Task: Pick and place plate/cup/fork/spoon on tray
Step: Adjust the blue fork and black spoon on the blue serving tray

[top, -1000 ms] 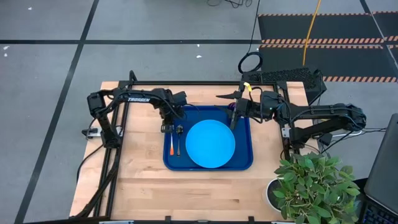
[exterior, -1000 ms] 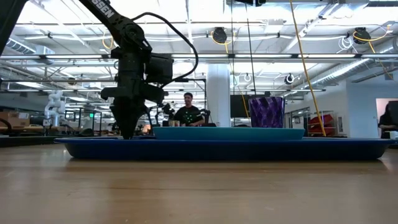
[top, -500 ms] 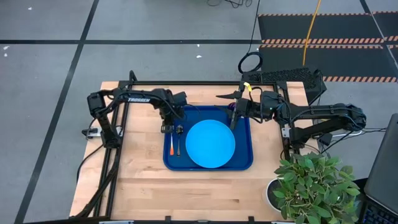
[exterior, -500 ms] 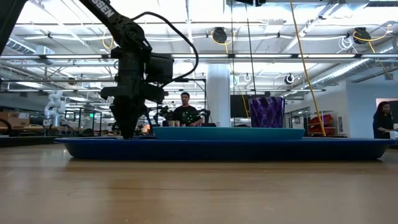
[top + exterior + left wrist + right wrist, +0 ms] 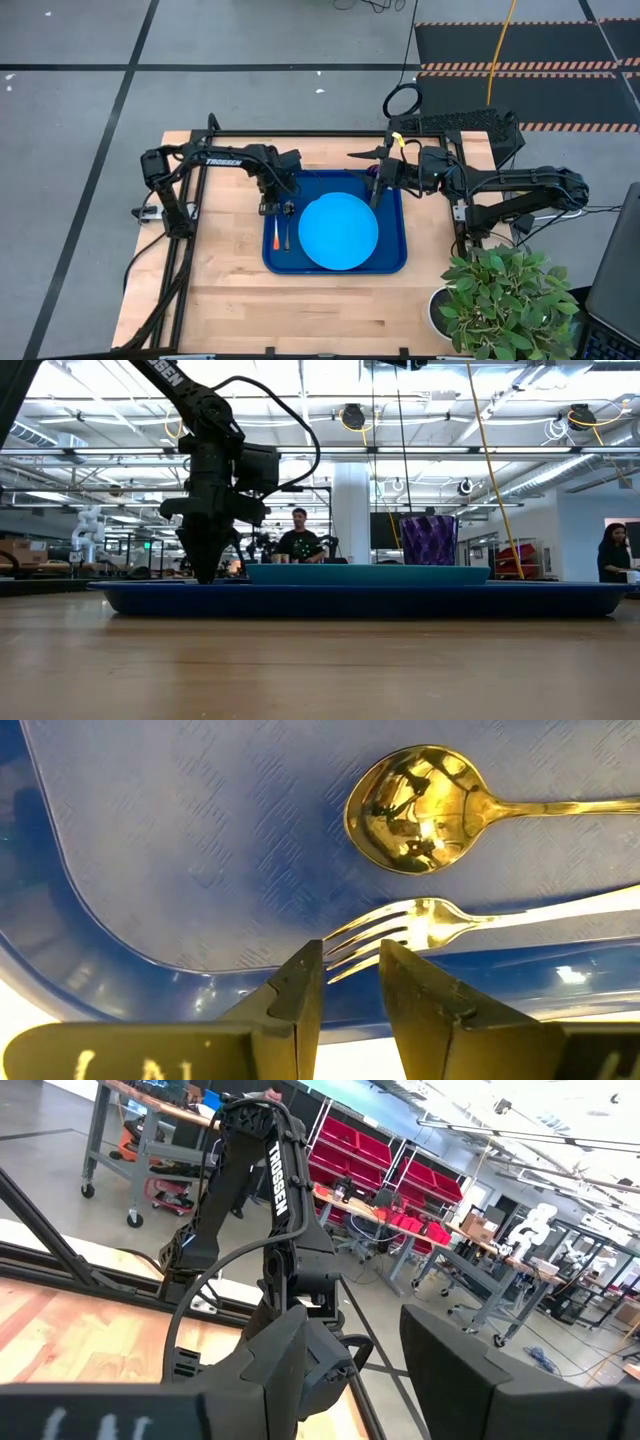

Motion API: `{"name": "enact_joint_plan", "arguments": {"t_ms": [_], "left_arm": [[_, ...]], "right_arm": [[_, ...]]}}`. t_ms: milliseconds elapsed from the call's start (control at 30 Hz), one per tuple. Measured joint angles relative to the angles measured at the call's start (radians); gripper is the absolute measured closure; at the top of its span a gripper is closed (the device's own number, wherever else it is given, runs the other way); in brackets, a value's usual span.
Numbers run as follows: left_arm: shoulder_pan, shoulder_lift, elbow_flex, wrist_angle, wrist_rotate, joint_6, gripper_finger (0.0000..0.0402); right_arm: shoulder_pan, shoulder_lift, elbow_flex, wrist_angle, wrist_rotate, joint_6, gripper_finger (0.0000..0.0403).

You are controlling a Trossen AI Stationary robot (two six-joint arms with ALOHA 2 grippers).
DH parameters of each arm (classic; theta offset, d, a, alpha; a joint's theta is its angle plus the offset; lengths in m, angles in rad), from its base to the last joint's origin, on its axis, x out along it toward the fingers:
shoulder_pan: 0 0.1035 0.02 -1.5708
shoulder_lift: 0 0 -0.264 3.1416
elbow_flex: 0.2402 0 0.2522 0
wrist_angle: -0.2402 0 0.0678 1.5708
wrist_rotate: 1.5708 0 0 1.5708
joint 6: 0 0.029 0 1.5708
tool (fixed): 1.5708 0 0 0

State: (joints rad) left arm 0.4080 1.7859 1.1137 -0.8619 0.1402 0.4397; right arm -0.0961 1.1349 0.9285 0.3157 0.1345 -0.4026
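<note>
The dark-blue tray (image 5: 390, 262) lies mid-table. On it lie the sky-blue plate (image 5: 338, 231), the orange-handled fork (image 5: 275, 236) and the spoon (image 5: 287, 226) beside it. The spoon looks golden in the left wrist view (image 5: 415, 808), next to the fork's tines (image 5: 375, 932). The purple cup (image 5: 428, 540) stands on the tray's far right part. My left gripper (image 5: 270, 206) points down over the tray's far left corner. Its fingers (image 5: 349, 982) are a little apart, just off the fork's tine tips, holding nothing. My right gripper (image 5: 352, 1370) is open and empty, above the tray's far right corner (image 5: 376, 190).
A potted plant (image 5: 500, 295) stands at the table's near right corner. Dark frame rails (image 5: 180, 250) run along the table's left and far sides. People (image 5: 300, 540) stand in the room beyond the table. Bare wood (image 5: 300, 310) lies in front of the tray.
</note>
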Motion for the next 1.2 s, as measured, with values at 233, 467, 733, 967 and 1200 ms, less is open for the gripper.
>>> {"name": "enact_joint_plan", "arguments": {"t_ms": [233, 467, 733, 967, 1200], "left_arm": [[0.0, 0.0, 0.0, 0.0, 0.0, 0.0, 0.0298], [0.0, 0.0, 0.0, 0.0, 0.0, 0.001, 0.0298], [0.0, 0.0, 0.0, -0.001, -0.014, 0.011, 0.0298], [0.0, 0.0, 0.0, 0.003, -0.063, 0.033, 0.0298], [0.0, 0.0, 0.001, 0.05, -0.063, 0.037, 0.0298]], "right_arm": [[0.0, 0.0, 0.0, 0.0, 0.0, -0.002, 0.0245], [0.0, 0.0, 0.0, 0.0, 0.0, -0.002, 0.0245], [0.0, 0.0, 0.0, 0.0, 0.0, -0.002, 0.0245], [0.0, 0.0, 0.0, 0.0, 0.0, -0.002, 0.0245], [0.0, 0.0, 0.0, 0.0, 0.0, -0.002, 0.0245]]}}
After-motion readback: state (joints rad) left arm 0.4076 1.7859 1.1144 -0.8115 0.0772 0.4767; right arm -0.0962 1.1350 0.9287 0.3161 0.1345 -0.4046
